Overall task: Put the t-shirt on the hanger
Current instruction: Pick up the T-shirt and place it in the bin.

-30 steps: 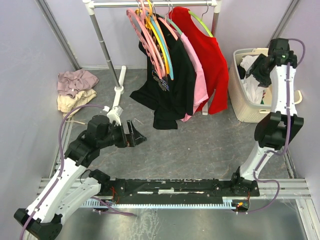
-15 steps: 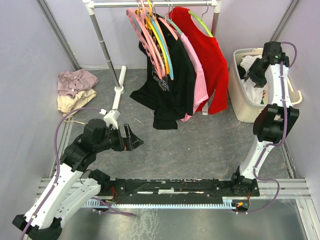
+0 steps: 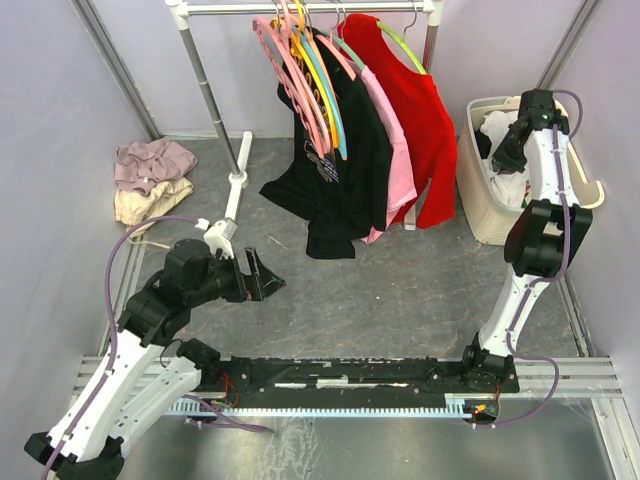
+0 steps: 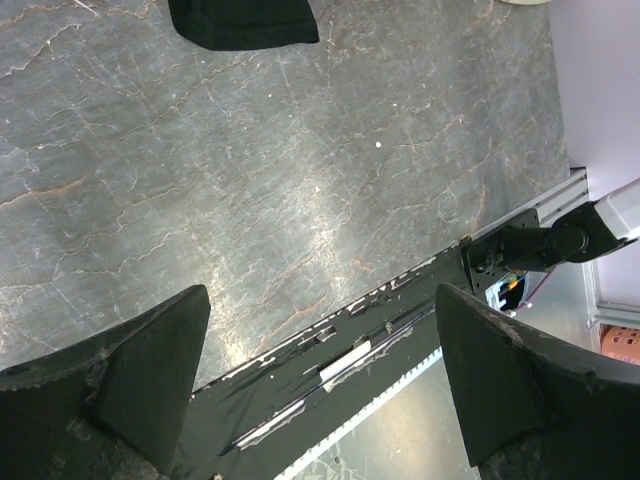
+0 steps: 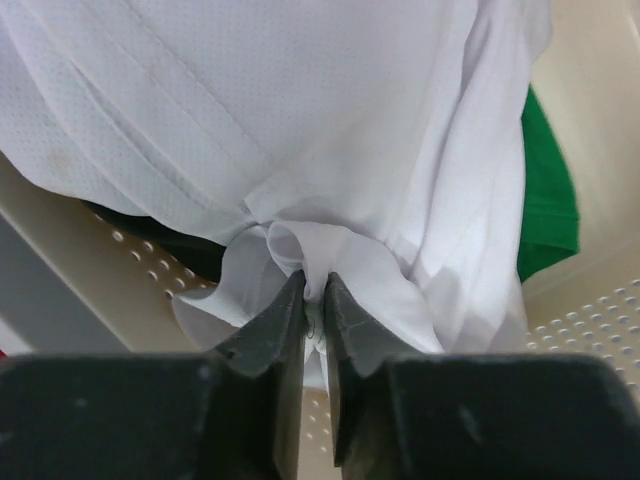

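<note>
The white t-shirt [image 3: 497,126] lies bunched in the beige laundry basket [image 3: 482,212] at the far right. My right gripper [image 3: 503,152] reaches down into the basket. In the right wrist view its jaws [image 5: 313,287] are shut on a pinched fold of the t-shirt [image 5: 300,100]. My left gripper [image 3: 268,277] hovers low over the grey floor at the left, open and holding nothing; the left wrist view shows its gripper [image 4: 320,300] with only floor and the base rail between its wide-apart fingers. The hangers are on the clothes rail at the back.
A clothes rail [image 3: 300,8] at the back carries pink [image 3: 272,52] and yellow-orange hangers plus black [image 3: 340,175], pink [image 3: 402,170] and red shirts [image 3: 422,125]. A green garment [image 5: 547,200] lies under the t-shirt. A pile of clothes [image 3: 150,180] sits at the far left.
My right gripper has dropped into the basket and shut on a fold of the t-shirt. The left arm has drawn back slightly towards its base, still open.
</note>
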Action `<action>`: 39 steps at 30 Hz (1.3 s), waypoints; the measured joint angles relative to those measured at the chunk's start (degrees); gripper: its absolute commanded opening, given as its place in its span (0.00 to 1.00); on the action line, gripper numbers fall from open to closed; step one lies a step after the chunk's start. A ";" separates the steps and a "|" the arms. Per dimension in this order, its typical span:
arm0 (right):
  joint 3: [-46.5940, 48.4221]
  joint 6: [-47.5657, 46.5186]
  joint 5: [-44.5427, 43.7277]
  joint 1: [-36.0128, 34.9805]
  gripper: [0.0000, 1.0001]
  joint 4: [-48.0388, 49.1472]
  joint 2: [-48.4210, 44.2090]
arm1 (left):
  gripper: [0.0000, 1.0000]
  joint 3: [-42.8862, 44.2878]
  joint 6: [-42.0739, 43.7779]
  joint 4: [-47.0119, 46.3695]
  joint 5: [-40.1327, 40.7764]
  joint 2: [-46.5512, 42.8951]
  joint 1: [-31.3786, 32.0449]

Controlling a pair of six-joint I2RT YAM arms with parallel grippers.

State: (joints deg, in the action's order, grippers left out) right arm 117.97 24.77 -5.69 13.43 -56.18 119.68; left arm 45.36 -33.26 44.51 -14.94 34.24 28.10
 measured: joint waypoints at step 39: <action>18.29 9.11 23.19 2.19 0.01 2.64 -44.41 | 0.99 7.30 -0.04 3.37 1.51 -0.85 0.00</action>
State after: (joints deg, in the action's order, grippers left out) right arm 136.27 33.89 17.50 15.62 -53.54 75.26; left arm 52.66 -33.30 47.88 -13.43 33.39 28.10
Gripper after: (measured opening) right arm 0.023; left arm 0.991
